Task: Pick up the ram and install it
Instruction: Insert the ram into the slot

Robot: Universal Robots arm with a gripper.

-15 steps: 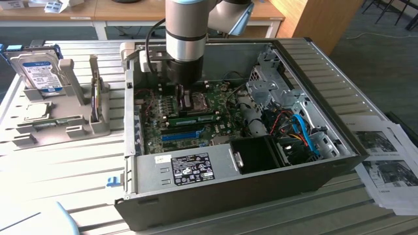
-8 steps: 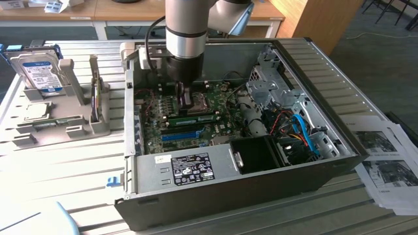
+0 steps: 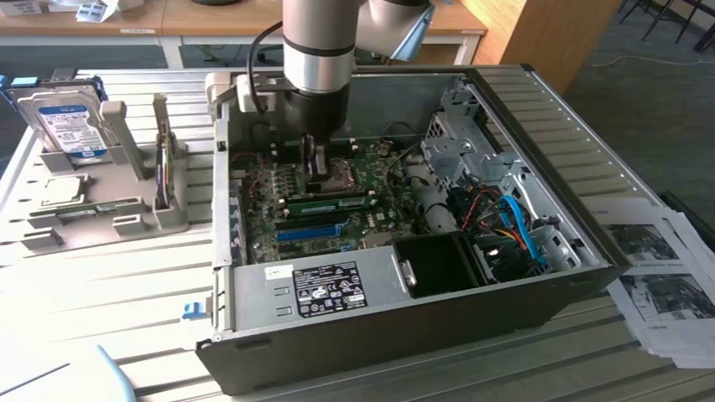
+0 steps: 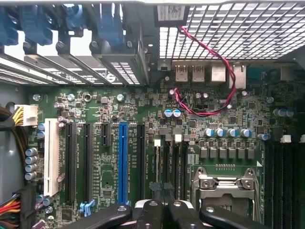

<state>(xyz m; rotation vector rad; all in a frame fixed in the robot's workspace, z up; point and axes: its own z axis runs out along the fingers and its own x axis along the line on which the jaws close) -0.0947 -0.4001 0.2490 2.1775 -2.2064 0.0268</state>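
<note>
The black gripper (image 3: 317,164) hangs inside the open black and silver computer case (image 3: 581,167), low over the green motherboard (image 3: 268,180) near the square silver processor socket (image 3: 338,177). In the wrist view its black fingers (image 4: 151,212) are pressed together with nothing between them, poised above the memory slots beside the socket.

A long, narrow green circuit-board ram stick (image 3: 331,203) with a white label lies seated in a slot on the motherboard just below the gripper in the exterior view. Its long axis runs across the board from the exterior view's left to its right, roughly parallel to the long blue plastic slot (image 3: 308,232) a little nearer the camera. The stick stands on its thin edge, and the gripper is near it but does not hold it.

On the slatted white table (image 3: 112,276) to the exterior view's left stands a grey plastic holder rack (image 3: 84,222). A silver hard drive with a blue label (image 3: 65,121) leans upright in it. A second thin green stick (image 3: 80,214) lies low in the rack's front groove, its length also running left to right. Printed paper sheets (image 3: 665,285) lie on the table at the exterior view's right of the case.
</note>
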